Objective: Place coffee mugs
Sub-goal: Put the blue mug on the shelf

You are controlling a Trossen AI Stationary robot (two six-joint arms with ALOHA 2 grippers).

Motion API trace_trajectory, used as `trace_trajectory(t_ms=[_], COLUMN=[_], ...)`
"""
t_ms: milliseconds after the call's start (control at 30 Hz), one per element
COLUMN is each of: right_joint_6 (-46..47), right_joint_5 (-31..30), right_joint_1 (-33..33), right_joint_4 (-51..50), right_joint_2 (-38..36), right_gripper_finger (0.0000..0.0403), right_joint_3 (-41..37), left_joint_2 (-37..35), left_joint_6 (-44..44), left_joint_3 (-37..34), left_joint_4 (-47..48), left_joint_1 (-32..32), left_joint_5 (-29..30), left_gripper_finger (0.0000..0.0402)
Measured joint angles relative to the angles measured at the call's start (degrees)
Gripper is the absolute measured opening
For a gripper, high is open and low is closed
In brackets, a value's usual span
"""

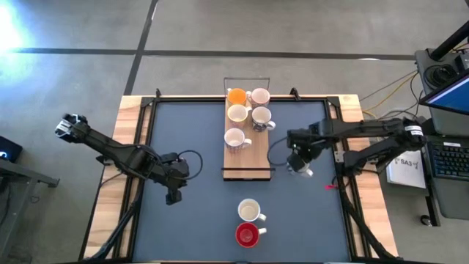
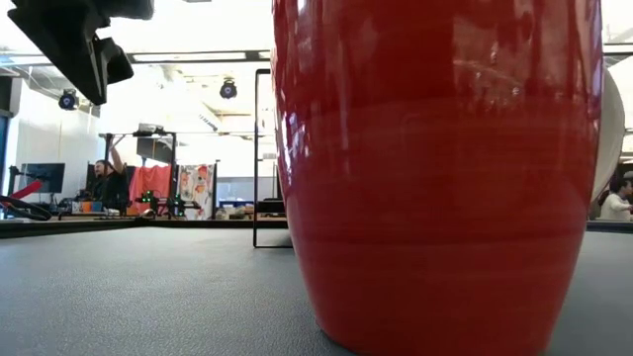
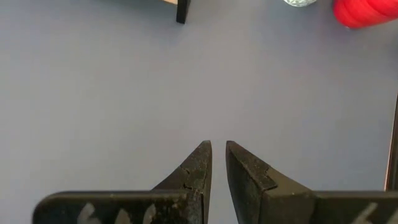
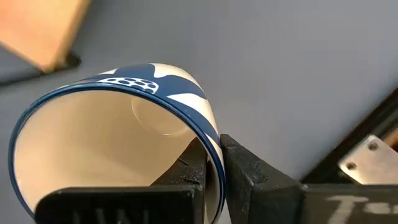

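The right pincer [image 4: 214, 163] pinches a blue-patterned mug's [image 4: 106, 149] rim beside the board [image 1: 246, 143]. Next, carry it onto the board. The left pincer [image 3: 217, 167] waits, nearly closed, empty.

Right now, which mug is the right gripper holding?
The blue-and-white mug, pinched by its rim in the right gripper, right of the wooden board. The other mugs stand free, untouched.
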State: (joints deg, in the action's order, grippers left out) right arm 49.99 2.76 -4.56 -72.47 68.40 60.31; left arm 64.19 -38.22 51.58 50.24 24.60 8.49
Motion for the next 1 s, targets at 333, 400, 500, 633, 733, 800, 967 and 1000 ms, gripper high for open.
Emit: trace_trajectory(t_ms=[333,400,500,633,733,800,967,1000], right_joint_6=[-1.2,-1.3,-3.0,-6.1,-8.5,-10.7,-13.4,-13.7], right_joint_5=[-1.1,-1.8,-1.7,-0.9,-0.8,-0.8,-0.8,-0.8], right_joint_1=[-8.2,-9.4,-10.7,-11.5,-11.6,-11.7,-12.0,-12.0], right_joint_4=[8.2,8.9,9.0,9.0,8.9,8.9,8.2,8.1], right_joint_2=[1.6,2.4,4.1,6.7,9.1,10.8,15.8,16.8], right_gripper_finger=[0.0019,0.0019,0.0019,0.0019,0.0019,0.0019,0.0019,0.0019], right_joint_3=[0.1,0.4,1.7,5.2,8.7,11.1,16.4,17.3], left_joint_2=[-5.5,-6.1,-6.9,-6.8,-7.3,-8.1,-8.3,-8.2], left_joint_6=[-0.2,-0.3,0.1,0.3,0.1,0.0,0.0,0.0], left_joint_3=[-5.3,-5.6,-5.6,-5.9,-5.9,-5.9,-6.0,-6.0], left_joint_4=[0.0,-1.0,-0.7,-0.2,-0.3,-0.4,0.4,0.4], left_joint_1=[-0.3,-0.8,-1.9,-3.8,-4.9,-5.4,-6.6,-6.7], left_joint_5=[0.0,0.0,0.0,0.0,-0.1,-0.2,-0.2,-0.2], left_gripper_finger=[0.0029,0.0029,0.0029,0.0029,0.0029,0.0029,0.0029,0.0029])
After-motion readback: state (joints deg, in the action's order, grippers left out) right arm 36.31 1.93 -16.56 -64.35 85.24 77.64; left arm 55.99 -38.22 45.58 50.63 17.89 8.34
